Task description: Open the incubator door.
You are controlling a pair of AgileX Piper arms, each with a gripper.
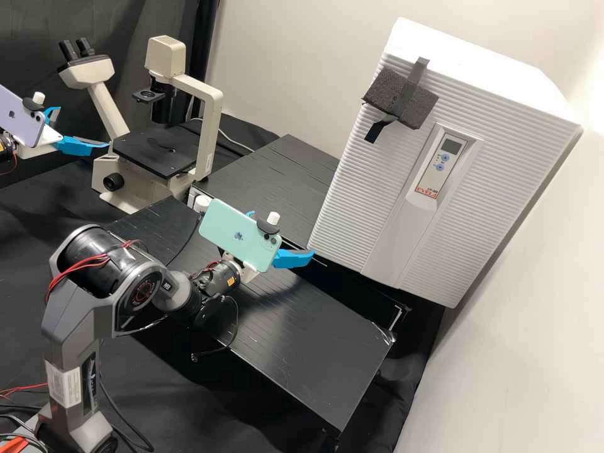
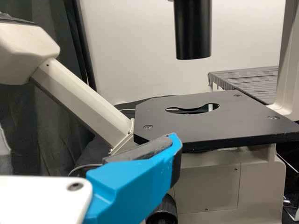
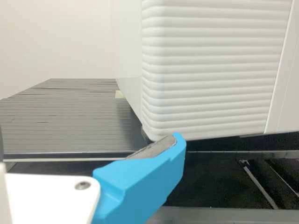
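Door (image 1: 352, 182) closed on the white incubator (image 1: 503, 75), to the right in the high view, with a foam pad (image 1: 402, 97) taped near its upper corner and a panel (image 1: 437, 163) on its ribbed front. Right gripper (image 1: 282, 233) wide and empty, fingers well apart, one tip close by the door's lower corner; whether touching it or just short, impossible to tell. In the right wrist view, one blue finger (image 3: 140, 182) across that corner, with the bench (image 3: 60, 116) beside. Left gripper (image 1: 83, 127) likewise spread wide and empty, near the microscope (image 1: 165, 58); in the left wrist view, a single finger (image 2: 135, 186) in front of the microscope's black stage (image 2: 210, 125). Green phone (image 1: 229, 229) mounted on the right gripper, purple phone (image 1: 24, 118) on the left.
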